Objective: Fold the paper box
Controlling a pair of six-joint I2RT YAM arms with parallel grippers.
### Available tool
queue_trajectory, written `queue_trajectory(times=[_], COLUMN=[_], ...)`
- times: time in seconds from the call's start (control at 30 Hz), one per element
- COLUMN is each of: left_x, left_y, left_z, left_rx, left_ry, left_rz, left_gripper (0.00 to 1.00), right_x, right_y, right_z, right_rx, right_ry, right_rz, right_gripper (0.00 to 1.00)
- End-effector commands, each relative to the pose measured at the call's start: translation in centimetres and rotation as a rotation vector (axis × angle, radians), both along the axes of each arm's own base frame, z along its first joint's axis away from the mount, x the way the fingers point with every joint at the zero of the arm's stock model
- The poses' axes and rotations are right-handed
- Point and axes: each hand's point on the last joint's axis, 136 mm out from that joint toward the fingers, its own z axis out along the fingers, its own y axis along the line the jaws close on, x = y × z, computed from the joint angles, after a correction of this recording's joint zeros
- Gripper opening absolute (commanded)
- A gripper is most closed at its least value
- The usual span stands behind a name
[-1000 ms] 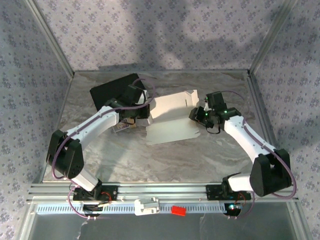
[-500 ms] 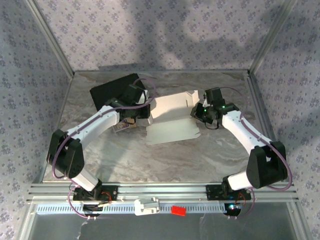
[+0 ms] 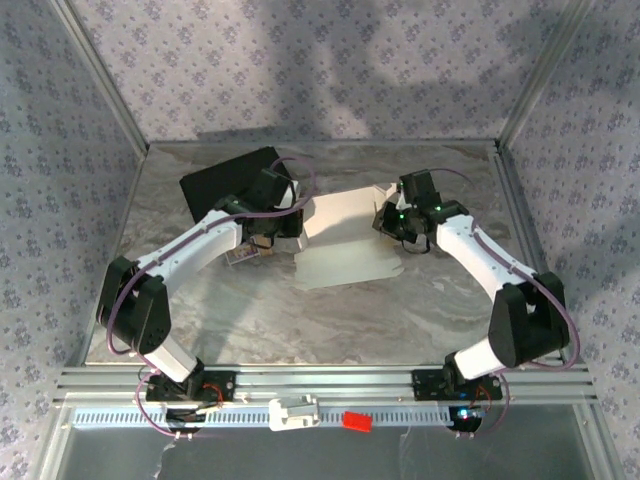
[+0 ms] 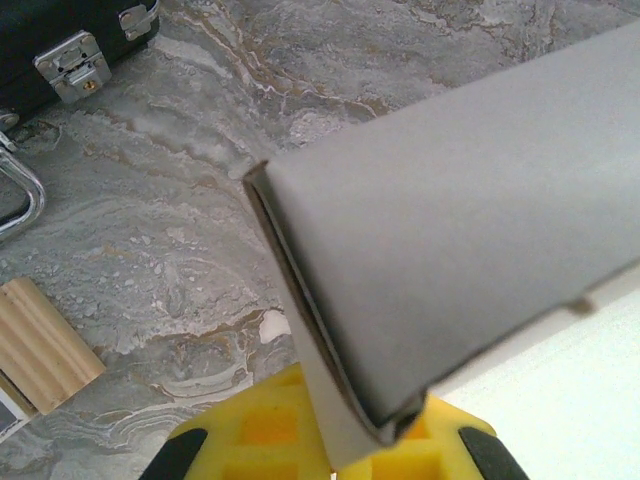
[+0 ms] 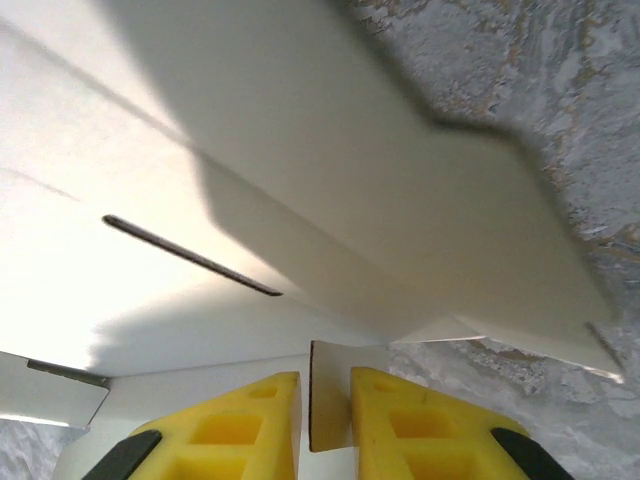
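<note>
While the paper box lies partly folded near the middle of the marbled counter, both arms reach in to it from opposite sides. One panel of the box stands raised along the far side, and a broader sheet spreads flat on the counter toward the near edge. The left arm comes in from the left, and its jaws are closed on the box's left end. In the left wrist view the doubled cardboard edge runs down between the yellow pads, and the grey underside of the raised panel slants up and to the right above the counter. The right arm meets the box at its far right corner. In the right wrist view its jaws are drawn in on a thin white tab that stands between the two yellow pads, with the right pad against it and the barest gap on the left. Above that tab a notched flap overhangs, and a narrow slot is cut in the panel to the left. The black case lies flat behind the left wrist, apart from the box, its metal latch visible at the corner.
</note>
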Motion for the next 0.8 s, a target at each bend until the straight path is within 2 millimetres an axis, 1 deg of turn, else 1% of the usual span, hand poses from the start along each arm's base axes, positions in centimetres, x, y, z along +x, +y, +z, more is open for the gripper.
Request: queue_trajectory(times=[0.0,0.1,0.17,0.27,0.3,0.33,0.43,0.5,0.57,0.6,0.63,0.7,0.77], left_x=[0.6,0.6,0.7,1.3,1.7,2.1,3.7,5.0,6.3,7.0,7.4,8.0,8.3], left_y=[-0.9,-0.9,-0.8,-0.4,-0.2,0.0,0.5,0.4,0.6,0.7,0.6,0.0,-0.6], left_z=[1.8,1.7,1.9,2.2,2.5,2.6,3.2,3.6,3.8,3.9,4.1,5.2,6.1], left_rx=[-0.029,-0.034,-0.039,-0.042,-0.045,-0.05,-0.087,-0.144,-0.216,-0.256,-0.299,-0.376,-0.432], left_ry=[-0.036,-0.033,-0.034,-0.042,-0.048,-0.053,-0.067,-0.067,-0.05,-0.042,-0.039,-0.056,-0.05], left_rz=[-0.016,-0.013,-0.014,-0.014,-0.015,-0.021,-0.064,-0.112,-0.149,-0.169,-0.198,-0.262,-0.319], left_gripper=[0.0,0.0,0.0,0.0,0.0,0.0,0.0,0.0,0.0,0.0,0.0,0.0,0.0], right_x=[-0.1,-0.3,-0.2,0.1,0.9,1.2,2.7,3.4,3.9,4.1,4.6,5.8,6.8], right_y=[1.3,1.7,2.2,2.7,3.1,3.1,2.4,1.6,0.4,-0.5,-1.8,-4.3,-5.9], right_z=[0.4,0.0,0.1,1.5,3.8,5.1,11.2,16.0,19.8,21.2,22.3,23.4,24.0], right_rx=[0.013,0.025,0.05,0.075,0.114,0.145,0.284,0.359,0.394,0.407,0.418,0.478,0.555], right_ry=[0.004,0.016,0.017,-0.002,-0.05,-0.068,-0.174,-0.27,-0.362,-0.4,-0.435,-0.479,-0.505], right_rz=[0.049,0.057,0.077,0.119,0.147,0.16,0.198,0.226,0.238,0.232,0.204,0.128,0.088], right_gripper=[0.21,0.21,0.21,0.22,0.24,0.25,0.33,0.39,0.41,0.42,0.42,0.42,0.42])
